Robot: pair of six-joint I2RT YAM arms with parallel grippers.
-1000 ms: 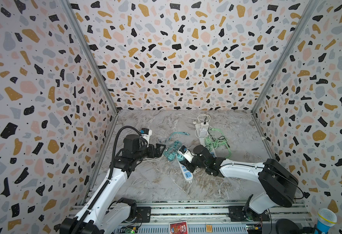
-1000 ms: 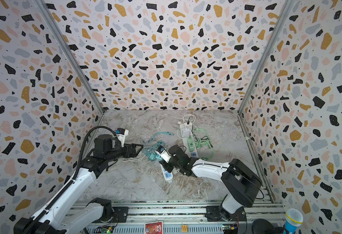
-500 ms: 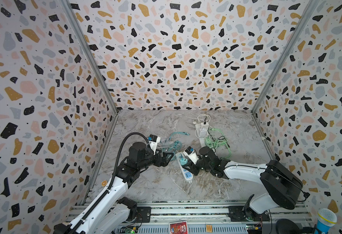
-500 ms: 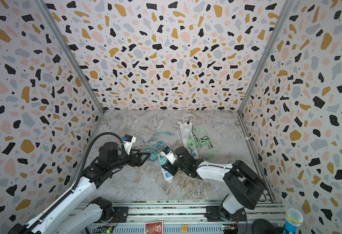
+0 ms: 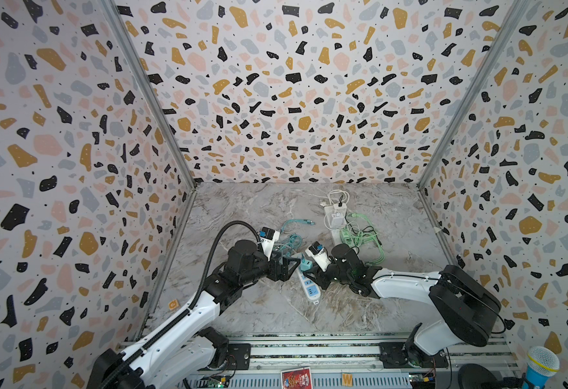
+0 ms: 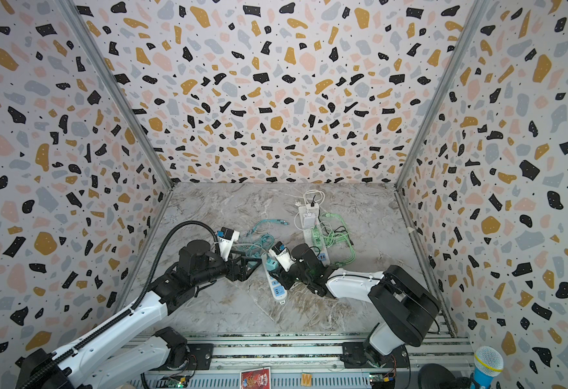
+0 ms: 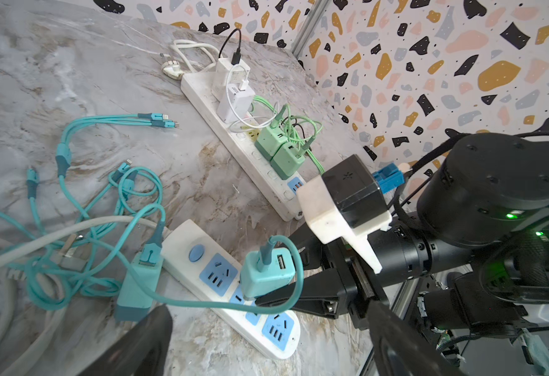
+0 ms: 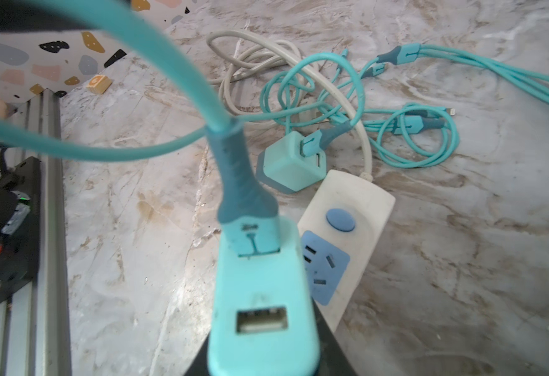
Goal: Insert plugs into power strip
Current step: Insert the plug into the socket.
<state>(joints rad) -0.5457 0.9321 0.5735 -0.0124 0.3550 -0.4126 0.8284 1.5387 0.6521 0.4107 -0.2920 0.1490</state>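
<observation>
A small white power strip (image 5: 310, 289) (image 6: 278, 292) with blue sockets lies mid-table. My right gripper (image 5: 312, 269) (image 8: 263, 353) is shut on a teal plug (image 7: 266, 271) (image 8: 260, 293) held just above the strip; its prongs are hidden. My left gripper (image 5: 289, 266) (image 6: 252, 264) (image 7: 268, 325) hangs open just left of the strip, fingers (image 7: 143, 341) wide apart and empty. Another teal plug (image 7: 138, 286) (image 8: 289, 166) lies on its side by the switch end.
A long white power strip (image 5: 335, 224) (image 7: 201, 94) at the back carries white plugs (image 7: 234, 88) and mint green plugs (image 7: 279, 149). Teal cables (image 7: 71, 153) and a grey cord (image 8: 250, 55) tangle left of the small strip. A wooden block (image 8: 99, 85) sits by the left wall.
My left arm has swung right and forward, bringing its open gripper up beside the small strip. The right gripper has barely shifted, still holding the teal plug.
</observation>
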